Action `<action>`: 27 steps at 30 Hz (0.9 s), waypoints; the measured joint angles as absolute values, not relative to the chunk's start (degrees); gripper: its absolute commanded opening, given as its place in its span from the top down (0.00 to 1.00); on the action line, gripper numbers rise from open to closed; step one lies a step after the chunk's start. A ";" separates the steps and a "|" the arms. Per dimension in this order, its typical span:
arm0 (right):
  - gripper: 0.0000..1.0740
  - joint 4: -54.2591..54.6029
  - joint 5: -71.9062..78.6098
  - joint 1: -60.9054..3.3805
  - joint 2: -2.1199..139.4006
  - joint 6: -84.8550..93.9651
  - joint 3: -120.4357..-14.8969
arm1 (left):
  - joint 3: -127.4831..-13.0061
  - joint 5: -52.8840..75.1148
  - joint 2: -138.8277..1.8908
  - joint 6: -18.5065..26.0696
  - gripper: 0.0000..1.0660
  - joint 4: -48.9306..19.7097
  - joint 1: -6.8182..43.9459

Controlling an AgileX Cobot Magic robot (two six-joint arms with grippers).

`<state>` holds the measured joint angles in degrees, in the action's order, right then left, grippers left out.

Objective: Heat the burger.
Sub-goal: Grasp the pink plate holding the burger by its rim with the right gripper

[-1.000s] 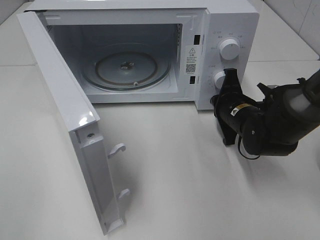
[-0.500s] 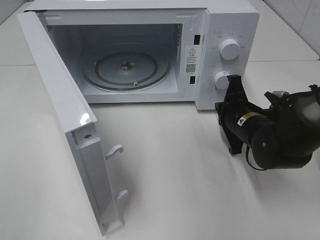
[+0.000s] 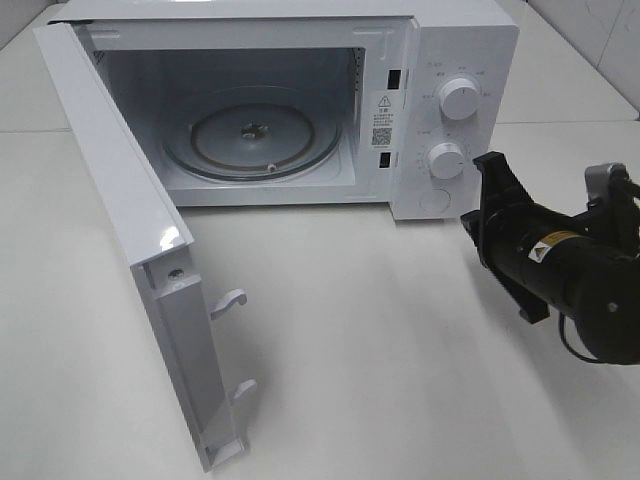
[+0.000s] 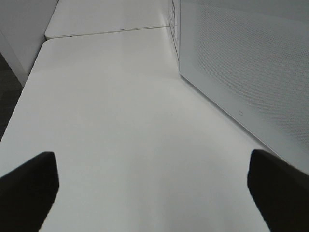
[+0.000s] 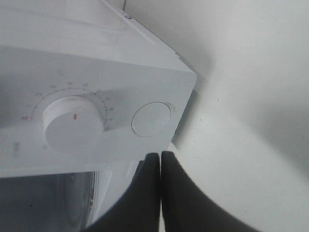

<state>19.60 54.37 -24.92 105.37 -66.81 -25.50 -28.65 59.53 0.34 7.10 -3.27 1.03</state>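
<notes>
Currently cannot tell where the burger lies: shows in none of the three views, so cannot be placed against either end effector.

Right end effector [image 3: 476, 216]: shut tight, finger pressed against finger, grips nothing. Hovers over the desk [image 3: 400, 350] just beside the front right corner of the microwave [image 3: 470, 35]. Points at the control panel, near the round button [image 3: 434, 201] under the lower knob [image 3: 446, 160], and touches neither. Looks the same from the right wrist: closed tips [image 5: 160, 159] just short of the panel's edge, with button [image 5: 151, 119] and knob [image 5: 73, 123] ahead.

Left end effector [image 4: 154, 191]: spread wide, grips nothing, with plain desk surface showing between the two dark fingers [image 4: 29, 191]. Falls outside the high view. Stands well above the desk, near the perforated outer face of the door [image 4: 251, 72].

Microwave door [image 3: 110, 190] swung wide open, on the left of the high view, latch hooks facing out. Glass turntable [image 3: 252, 135] lies flat in the lit cavity. Upper knob [image 3: 459, 98] sits straight above the lower one on the panel.
</notes>
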 measured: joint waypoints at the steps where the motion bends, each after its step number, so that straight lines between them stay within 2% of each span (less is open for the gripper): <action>1: 1.00 19.60 53.40 -24.92 103.42 -63.43 -24.64 | -28.65 59.53 0.34 7.10 0.06 -3.27 1.03; 7: 1.00 19.71 40.11 -24.92 92.59 -44.69 -23.38 | -28.65 59.53 0.34 7.10 0.06 -3.27 1.03; 9: 1.00 21.26 28.88 -24.92 86.63 -30.71 -23.55 | -28.65 59.53 0.34 7.10 0.06 -3.27 1.03; 10: 1.00 21.26 28.88 -24.92 86.63 -30.71 -23.55 | -28.65 59.53 0.34 7.10 0.06 -3.27 1.03; 11: 1.00 22.63 19.48 -24.92 83.31 -20.74 -24.47 | -28.65 59.53 0.34 7.10 0.06 -3.27 1.03; 12: 1.00 22.63 19.48 -24.92 83.31 -20.74 -24.47 | -28.65 59.53 0.34 7.10 0.06 -3.27 1.03; 14: 1.00 23.61 5.33 -24.92 80.56 -5.96 -27.04 | -28.65 59.53 0.34 7.10 0.06 -3.27 1.03; 15: 1.00 23.61 5.33 -24.92 80.56 -5.96 -27.04 | -28.65 59.53 0.34 7.10 0.06 -3.27 1.03; 16: 1.00 23.72 -4.07 -24.92 80.04 -0.57 -29.28 | -28.65 59.53 0.34 7.10 0.06 -3.27 1.03; 18: 1.00 23.55 -9.22 -24.92 79.93 1.66 -30.48 | -28.65 59.53 0.34 7.10 0.06 -3.27 1.03; 19: 1.00 22.40 -18.11 -24.92 79.87 4.70 -32.60 | -28.65 59.53 0.34 7.10 0.06 -3.27 1.03; 20: 1.00 21.72 -20.86 -24.92 79.87 5.79 -33.46 | -28.65 59.53 0.34 7.10 0.06 -3.27 1.03; 23: 0.99 18.11 -27.16 -24.92 79.70 7.28 -36.61 | -28.65 59.53 0.34 7.10 0.06 -3.27 1.03; 27: 0.98 16.62 -28.30 -24.92 79.70 7.28 -38.33 | -28.65 59.53 0.34 7.10 0.06 -3.27 1.03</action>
<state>16.62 -28.30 -24.92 79.70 7.28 -38.33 -28.65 59.53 0.34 7.10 -3.27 1.03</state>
